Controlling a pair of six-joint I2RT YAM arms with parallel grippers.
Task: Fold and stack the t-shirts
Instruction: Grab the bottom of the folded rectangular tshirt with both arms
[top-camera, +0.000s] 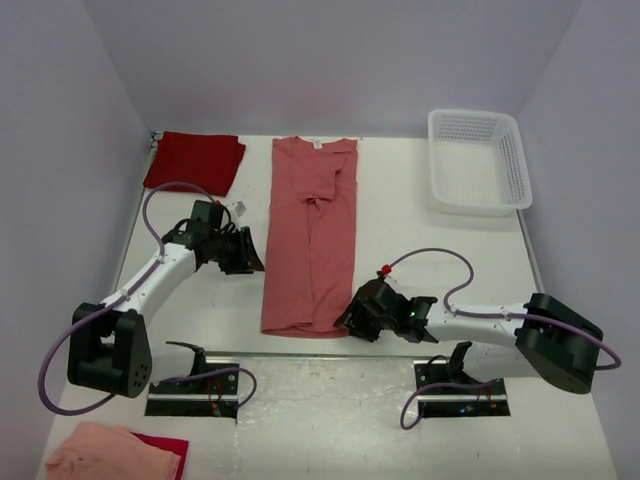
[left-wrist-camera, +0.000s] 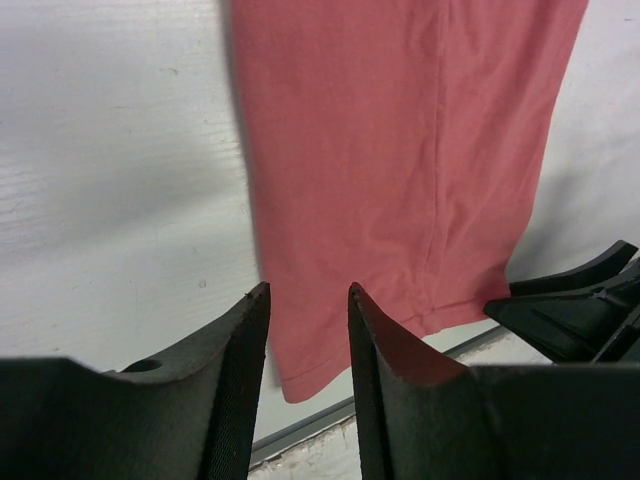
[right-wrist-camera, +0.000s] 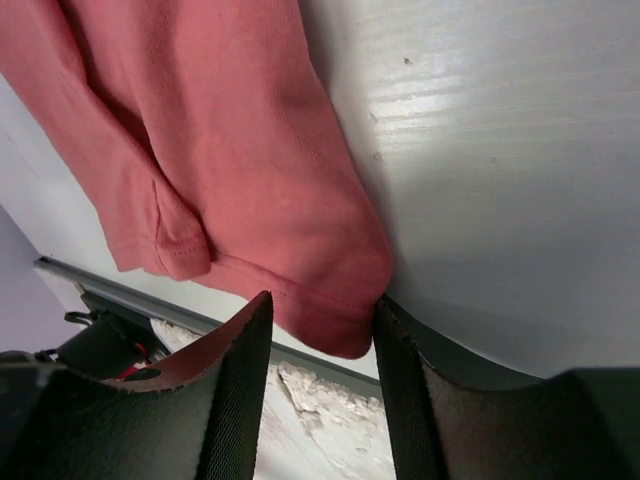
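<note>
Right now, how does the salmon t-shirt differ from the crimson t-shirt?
The salmon t-shirt is paler; the crimson t-shirt is deeper red. The salmon t-shirt lies as a long strip mid-table; the crimson t-shirt is a compact fold at the far left corner. Both lie flat on the table.

My left gripper (left-wrist-camera: 308, 290) angles down and inward, jaws parted, while my right gripper (right-wrist-camera: 322, 300) reaches low and leftward, jaws likewise apart.
</note>
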